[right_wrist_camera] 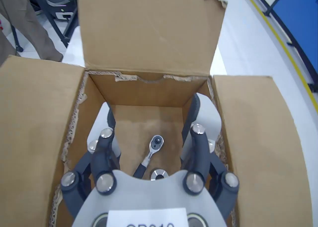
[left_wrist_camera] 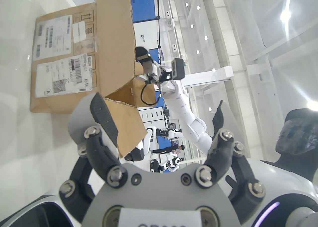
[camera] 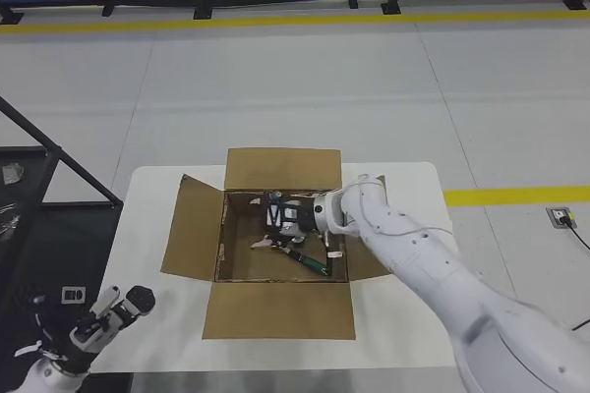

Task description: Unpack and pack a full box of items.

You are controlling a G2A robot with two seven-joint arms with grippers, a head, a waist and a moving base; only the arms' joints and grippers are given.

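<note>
Top view first. The box (camera: 280, 314) sits in the middle of the frame on the white table (camera: 177, 334), all four flaps folded out. The right gripper (camera: 275, 226) is down inside it. A ratchet wrench (camera: 305, 260) is seen lying on the box floor, just lower right of the gripper. The left gripper (camera: 128, 303) is moving in the lower left corner, well apart from the box. So nothing is bracing the cardboard, and the box could probably get dragged or tipped if a finger catches a wall on the way up.

Left wrist view: the left gripper (left_wrist_camera: 159, 108) is spread wide with nothing between its fingers. The box (left_wrist_camera: 62, 59), labels and all, is seen in the upper left, with one flap sticking out toward the camera.

Right wrist view: the right gripper (right_wrist_camera: 152, 111) is also spread, nothing pinched yet. The wrench (right_wrist_camera: 156, 143) lies low in the centre of the frame, between the two fingers as seen from here, head pointing away and handle tucked under the palm. How much gap is left above it can't be told. The metal neck looks slick, so a pinch there might let the heavier handle swing or slip out. The box walls (right_wrist_camera: 149, 91) are close on both sides, and the ragged edges could get snagged.
</note>
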